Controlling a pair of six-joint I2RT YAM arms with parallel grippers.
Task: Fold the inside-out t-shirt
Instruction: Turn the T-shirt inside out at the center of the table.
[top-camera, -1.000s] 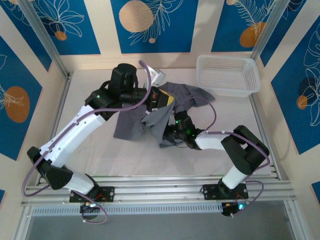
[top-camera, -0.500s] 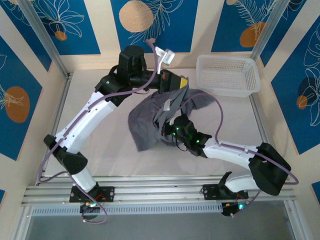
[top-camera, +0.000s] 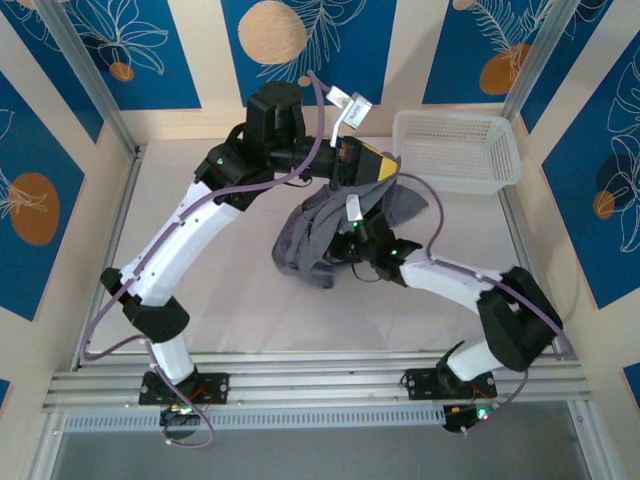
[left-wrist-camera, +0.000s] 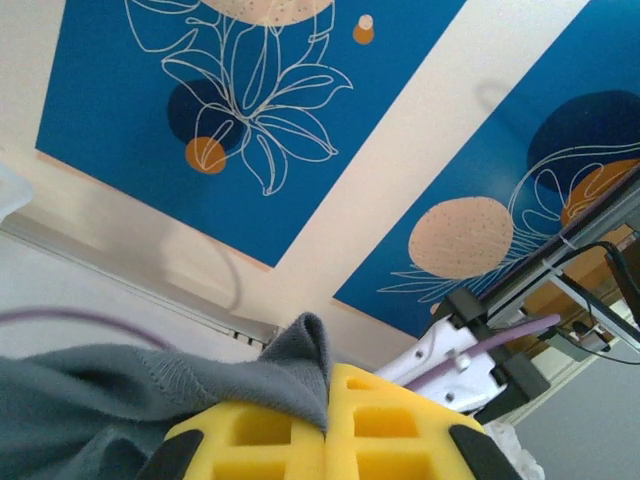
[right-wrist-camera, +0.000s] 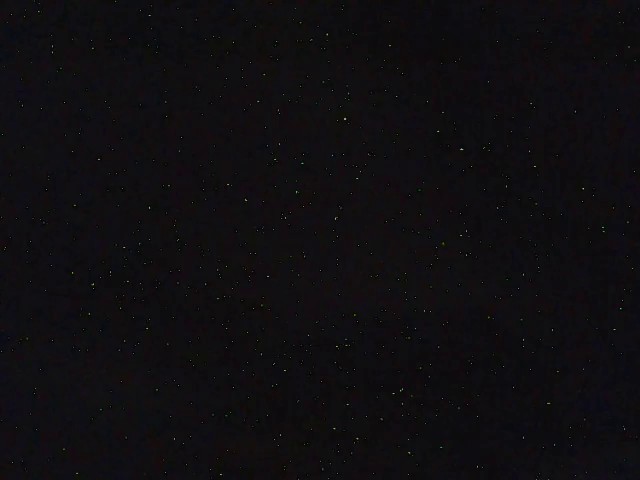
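Pinching a fold of the shirt (top-camera: 305, 235) tight between its yellow fingers (left-wrist-camera: 262, 440), the left gripper (top-camera: 374, 162) holds it bunched above the middle of the table (top-camera: 250, 300), just near-left of the basket (top-camera: 455, 182). The right gripper (top-camera: 352, 243) is sunk into the hanging cloth, so I cannot tell how its fingers stand. Doing this well, I judge, means a high, steady left pinch while the right seeks a hem or sleeve and pulls slowly, so nothing snags.
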